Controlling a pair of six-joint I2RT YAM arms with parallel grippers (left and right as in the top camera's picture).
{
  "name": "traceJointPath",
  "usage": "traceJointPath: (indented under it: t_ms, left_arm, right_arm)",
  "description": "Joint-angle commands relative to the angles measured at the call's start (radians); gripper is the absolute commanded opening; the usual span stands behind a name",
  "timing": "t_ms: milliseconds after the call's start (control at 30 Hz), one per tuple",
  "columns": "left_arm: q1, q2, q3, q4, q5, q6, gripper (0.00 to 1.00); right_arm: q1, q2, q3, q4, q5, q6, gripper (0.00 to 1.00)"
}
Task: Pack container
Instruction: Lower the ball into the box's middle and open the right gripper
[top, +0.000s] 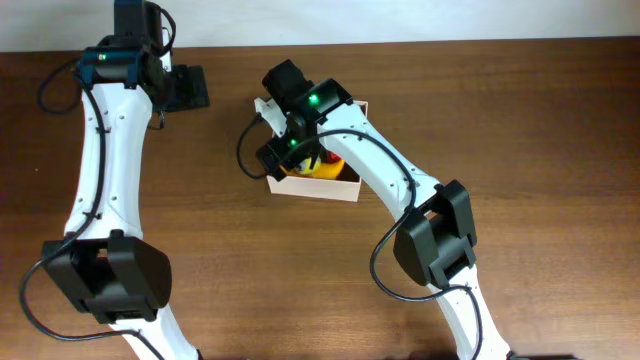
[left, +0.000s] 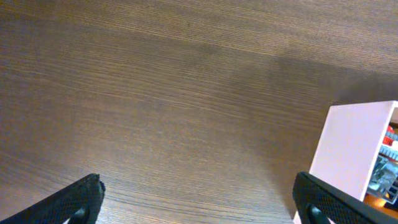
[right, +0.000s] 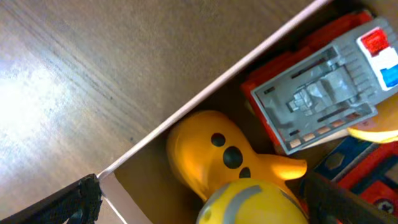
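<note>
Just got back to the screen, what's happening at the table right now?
The right gripper hangs open over the shallow square white-walled cardboard container, holding nothing. Inside the box lie a yellow plastic duck-like toy and a red toy vehicle with a grey top, side by side near one wall. The left gripper is open too, over the brown wooden table beside the container, touching nothing.

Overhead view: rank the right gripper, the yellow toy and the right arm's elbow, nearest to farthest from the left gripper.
From the left gripper:
1. right gripper, to its right, over the container at its left end.
2. yellow toy, inside the container, just past that gripper.
3. right arm's elbow, far off at the lower right.
</note>
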Motion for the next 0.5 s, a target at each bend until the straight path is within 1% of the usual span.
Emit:
traceJointPath:
  t_ms: [0,233,467]
  left_arm:
    - [0.002,-0.026,0.018,0.000,0.003,-0.009,0.99]
    - [0.002,-0.026,0.018,0.000,0.003,-0.009,0.99]
    - [0.002,-0.026,0.018,0.000,0.003,-0.009,0.99]
  right_arm:
    - [-0.001,0.011,0.015,0.018,0.050,-0.013,0.98]
    - [-0.058,0.011,0.082,0.029,0.051,-0.010,0.99]
    - [-0.102,0.010,0.091,0.003,0.051,-0.010,0.99]
